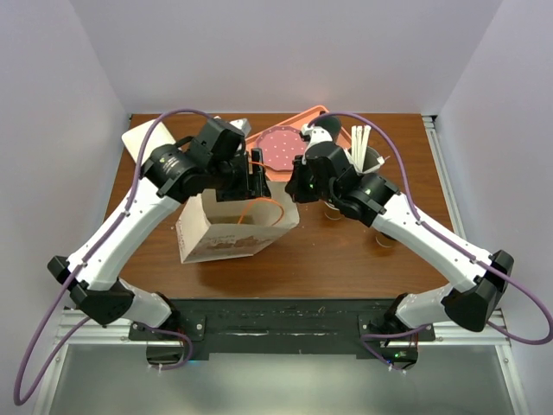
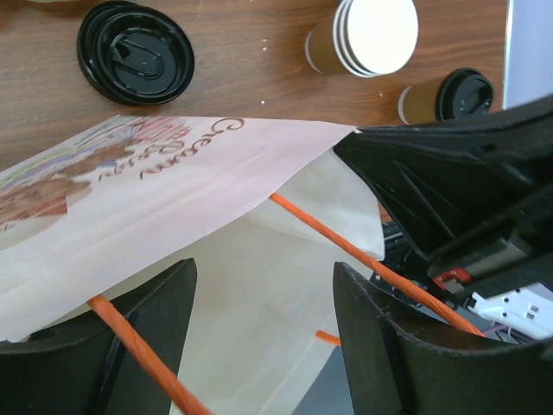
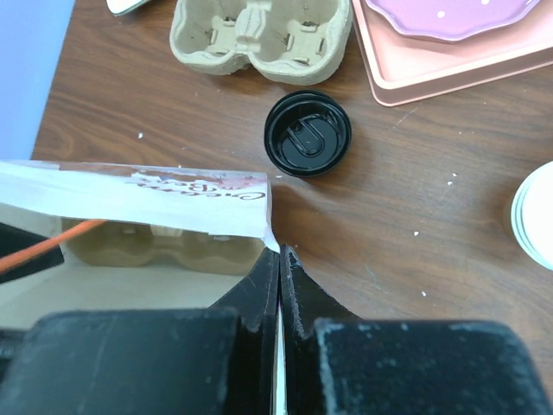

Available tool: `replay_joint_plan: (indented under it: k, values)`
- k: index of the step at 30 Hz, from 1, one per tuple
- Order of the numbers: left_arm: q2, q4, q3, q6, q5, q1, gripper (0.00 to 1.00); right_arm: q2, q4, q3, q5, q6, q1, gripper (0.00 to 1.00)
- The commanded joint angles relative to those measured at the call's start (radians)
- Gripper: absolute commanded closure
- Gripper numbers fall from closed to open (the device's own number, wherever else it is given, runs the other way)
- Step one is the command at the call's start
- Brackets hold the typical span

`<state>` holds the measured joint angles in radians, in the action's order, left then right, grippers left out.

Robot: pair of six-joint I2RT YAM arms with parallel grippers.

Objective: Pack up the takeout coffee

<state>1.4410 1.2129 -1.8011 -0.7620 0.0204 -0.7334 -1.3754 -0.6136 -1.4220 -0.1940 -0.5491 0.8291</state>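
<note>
The takeout coffee point(image 2: 445, 97), a brown paper cup with a black sip lid, stands on the table beyond the bag in the left wrist view. A printed paper bag point(image 1: 233, 229) with orange handles point(image 2: 346, 246) stands open at the table's middle. My right gripper point(image 3: 279, 255) is shut on the bag's rim at its right corner point(image 1: 292, 188). My left gripper point(image 2: 262, 272) is open and empty just above the bag's mouth point(image 1: 257, 183). A cardboard cup carrier point(image 3: 164, 246) lies inside the bag.
A stack of lidless paper cups point(image 2: 363, 36) stands beside the coffee. Black lids point(image 3: 308, 133) lie behind the bag. A second cardboard carrier point(image 3: 259, 35) and a pink tray point(image 3: 449, 65) with a purple plate sit at the back. White sticks point(image 1: 361, 143) stand back right.
</note>
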Motion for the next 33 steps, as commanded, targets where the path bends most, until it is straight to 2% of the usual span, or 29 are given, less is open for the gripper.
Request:
replay_joint_plan:
  k: [1, 7, 11, 15, 19, 20, 23, 30, 31, 33]
  values:
    - [-0.04, -0.073, 0.026, 0.061, -0.105, 0.008, 0.3, 0.002, -0.02, -0.052, -0.041, -0.057, 0.001, 1.0]
    - [-0.01, 0.023, 0.097, 0.059, -0.172, 0.009, 0.3, 0.044, 0.04, -0.038, -0.001, -0.127, 0.002, 1.0]
    - [-0.082, 0.004, 0.16, 0.059, -0.171, 0.009, 0.36, 0.041, 0.022, -0.054, -0.016, -0.164, 0.002, 1.0]
    - [-0.079, 0.019, 0.21, 0.118, -0.253, 0.011, 0.36, 0.039, 0.011, -0.048, -0.044, -0.175, 0.002, 1.0]
    - [-0.064, 0.056, 0.212, 0.165, -0.264, 0.011, 0.36, 0.035, 0.002, -0.054, -0.045, -0.173, 0.002, 1.0]
    - [-0.06, 0.062, 0.203, 0.173, -0.255, 0.011, 0.36, 0.036, 0.002, -0.055, -0.006, -0.173, 0.001, 0.91]
    - [-0.031, 0.077, 0.157, 0.191, -0.241, 0.011, 0.36, 0.044, 0.002, -0.093, 0.016, -0.115, 0.002, 0.82]
    - [0.019, 0.102, 0.065, 0.216, -0.209, 0.011, 0.36, 0.142, 0.115, -0.081, 0.191, 0.211, 0.002, 0.7]
    - [0.021, 0.102, 0.066, 0.22, -0.209, 0.011, 0.36, 0.153, 0.162, -0.069, 0.284, 0.247, 0.001, 0.69]
    - [0.022, 0.102, 0.071, 0.224, -0.206, 0.011, 0.36, 0.176, 0.205, -0.016, 0.376, 0.356, 0.001, 0.69]
